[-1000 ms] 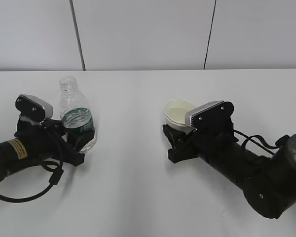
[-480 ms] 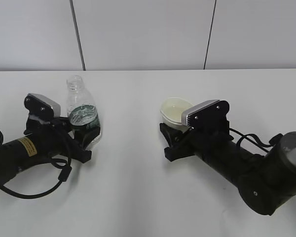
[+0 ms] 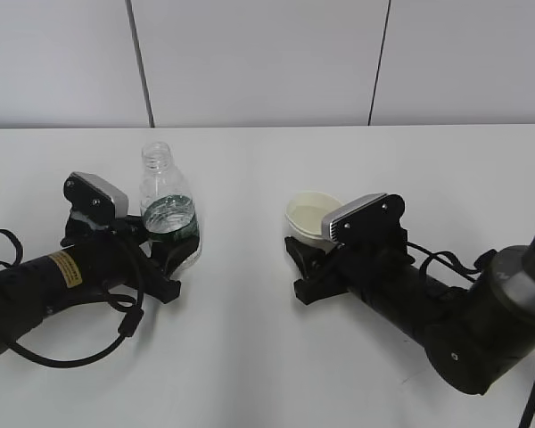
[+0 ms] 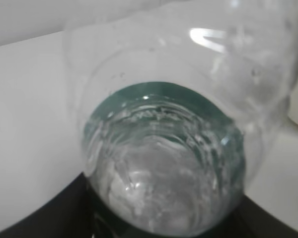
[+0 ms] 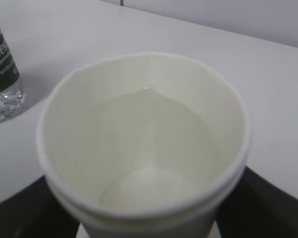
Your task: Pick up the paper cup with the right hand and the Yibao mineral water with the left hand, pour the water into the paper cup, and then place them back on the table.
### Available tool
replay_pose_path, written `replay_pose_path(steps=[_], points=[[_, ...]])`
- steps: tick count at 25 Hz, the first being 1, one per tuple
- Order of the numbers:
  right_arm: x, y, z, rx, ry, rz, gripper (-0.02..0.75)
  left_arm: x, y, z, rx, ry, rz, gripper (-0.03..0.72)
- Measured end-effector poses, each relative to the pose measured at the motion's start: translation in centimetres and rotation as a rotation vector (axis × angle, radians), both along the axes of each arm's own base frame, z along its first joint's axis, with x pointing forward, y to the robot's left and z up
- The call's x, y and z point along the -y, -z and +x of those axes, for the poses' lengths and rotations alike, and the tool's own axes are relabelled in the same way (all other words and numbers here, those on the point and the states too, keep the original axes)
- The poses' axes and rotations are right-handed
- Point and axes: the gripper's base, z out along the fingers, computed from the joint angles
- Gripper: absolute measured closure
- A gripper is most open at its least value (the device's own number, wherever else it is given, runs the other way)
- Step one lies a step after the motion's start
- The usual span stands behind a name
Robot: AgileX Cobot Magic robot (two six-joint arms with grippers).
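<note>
white table [image 3: 250,357], plain and matte, under pale wall panels with dark seams; both arms lie low across the near half.

item 1, nearest: right hand [image 3: 316,267], black arm, silver-grey block, black cables. its claw is closed round the cup low on the wall; dark jaws flank the base in the right wrist view. whether the base touches the table cannot be told.

item 2: cup [image 5: 144,148], off-white paper, rolled rim, cream inside, tapering downward; it sits right of centre, upright. a shallow pool of clear liquid appears to lie in it. paper wall is thin and soft. risk: too firm a squeeze ovals the rim and may push liquid over; too light a hold lets the taper slide through.

item 3: left hand [image 3: 160,259], black arm, silver-grey block, yellow sticker. claw narrowed onto the bottle at label height, gripping it.

item 4: bottle [image 3: 169,218], clear thin plastic, ribbed shoulders, dark green label, no cap; it stands left of centre, roughly upright, well apart from the cup. water inside looks rippled in the left wrist view. risks: the open neck spills on any tilt or jerk; smooth plastic may twist in the jaws; a hard squeeze dents the wall and lifts the water level; set down off-level, it topples.
</note>
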Motion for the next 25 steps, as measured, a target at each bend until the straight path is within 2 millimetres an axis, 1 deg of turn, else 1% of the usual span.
replay_pose_path(steps=[6,12,18,21,25], points=[[-0.07,0.73,0.14,-0.003,0.000,-0.001,0.182,0.00,0.00,0.00,0.000,0.000,0.000,0.308],[-0.14,0.94,0.37,0.002,0.005,0.008,0.182,0.00,0.38,-0.02,-0.004,-0.002,-0.007,0.239],[-0.10,0.95,0.39,-0.025,0.028,0.065,0.105,-0.03,0.56,-0.05,-0.014,-0.003,0.001,0.189],[-0.10,0.95,0.39,-0.032,0.032,0.080,0.094,-0.11,0.55,0.03,-0.014,-0.016,-0.002,0.148],[-0.10,0.95,0.39,-0.036,0.035,0.088,0.090,-0.19,0.55,0.10,-0.015,-0.028,-0.003,0.134]])
